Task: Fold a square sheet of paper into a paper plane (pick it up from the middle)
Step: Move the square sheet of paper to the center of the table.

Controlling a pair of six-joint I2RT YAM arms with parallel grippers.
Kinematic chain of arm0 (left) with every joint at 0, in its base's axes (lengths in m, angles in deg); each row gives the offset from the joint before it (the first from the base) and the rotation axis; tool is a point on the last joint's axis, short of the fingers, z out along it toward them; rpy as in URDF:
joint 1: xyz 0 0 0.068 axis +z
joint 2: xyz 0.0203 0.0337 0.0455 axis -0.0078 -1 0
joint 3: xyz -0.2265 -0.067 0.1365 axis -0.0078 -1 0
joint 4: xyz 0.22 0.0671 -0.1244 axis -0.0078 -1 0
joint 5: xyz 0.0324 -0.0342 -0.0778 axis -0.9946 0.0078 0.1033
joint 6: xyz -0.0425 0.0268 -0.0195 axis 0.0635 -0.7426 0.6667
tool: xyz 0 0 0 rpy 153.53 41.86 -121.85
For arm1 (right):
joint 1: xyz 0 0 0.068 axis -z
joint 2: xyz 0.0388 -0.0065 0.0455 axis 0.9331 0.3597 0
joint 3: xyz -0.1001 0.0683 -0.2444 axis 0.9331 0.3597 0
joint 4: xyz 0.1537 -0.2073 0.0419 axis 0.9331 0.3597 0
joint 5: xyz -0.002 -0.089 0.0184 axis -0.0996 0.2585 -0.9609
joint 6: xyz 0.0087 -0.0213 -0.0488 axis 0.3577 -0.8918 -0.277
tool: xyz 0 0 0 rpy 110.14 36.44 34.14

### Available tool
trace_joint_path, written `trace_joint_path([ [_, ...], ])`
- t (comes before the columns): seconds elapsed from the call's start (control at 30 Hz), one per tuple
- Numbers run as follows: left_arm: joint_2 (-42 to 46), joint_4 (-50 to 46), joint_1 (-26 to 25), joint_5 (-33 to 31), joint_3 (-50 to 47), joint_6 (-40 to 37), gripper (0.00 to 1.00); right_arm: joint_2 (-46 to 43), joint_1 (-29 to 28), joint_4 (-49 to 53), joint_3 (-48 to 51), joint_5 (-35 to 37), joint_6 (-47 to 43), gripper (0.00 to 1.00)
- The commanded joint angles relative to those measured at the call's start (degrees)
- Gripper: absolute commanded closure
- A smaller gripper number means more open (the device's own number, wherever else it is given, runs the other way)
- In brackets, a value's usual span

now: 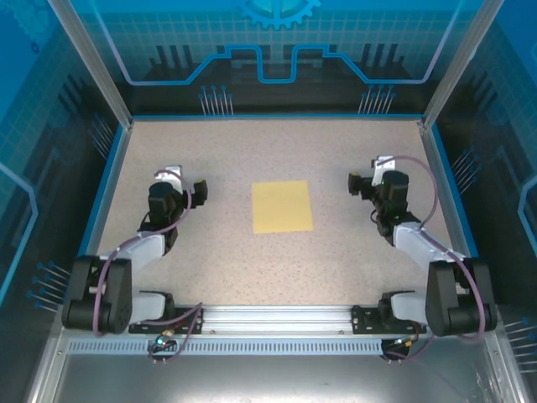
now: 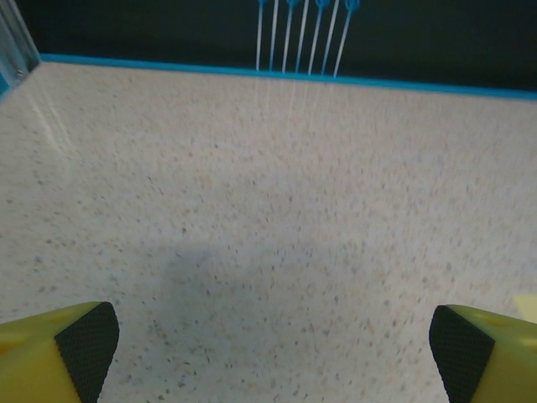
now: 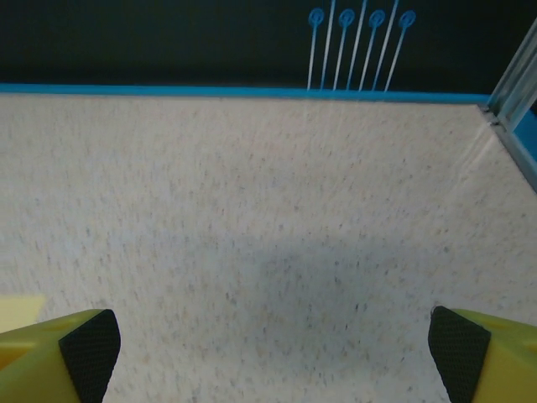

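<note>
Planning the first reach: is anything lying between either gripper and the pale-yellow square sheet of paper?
Nothing visible does. The pale-yellow square sheet of paper lies flat mid-table, and only bare speckled tabletop separates it from the open left gripper and the open right gripper.

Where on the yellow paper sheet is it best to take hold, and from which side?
Probably the middle of a side edge of the square sheet of paper, coming in low from the side. It lies flat on the table, with nothing raised to pinch from above; the open left pincer and right pincer flank those edges.
</note>
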Motion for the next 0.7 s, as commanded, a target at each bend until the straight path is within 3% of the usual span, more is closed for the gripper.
trace_joint_path([
  [0.0,5.02,-13.63,0.55,-3.23,5.29,7.34,0.01,-0.65,-1.36,20.88,-9.15,0.79,7.18,0.01],
  [0.13,7.47,-27.46,0.49,-2.54,11.68,14.6,0.01,1.7,-4.67,31.68,-17.05,-3.28,12.31,0.01],
  [0.3,10.4,-34.52,0.47,-2.87,13.86,22.02,0.01,6.63,-14.37,37.88,-23.35,-4.11,17.61,0.01],
  [0.5,10.02,-45.05,0.42,2.21,19.38,22.22,0.01,16.42,-26.49,37.71,-29.1,-6.67,21.71,0.01],
  [0.67,9.51,-46.88,0.42,3.99,20.87,21.35,0.01,27.32,-33.5,41.68,-38.86,-7.39,22.5,0.01],
])
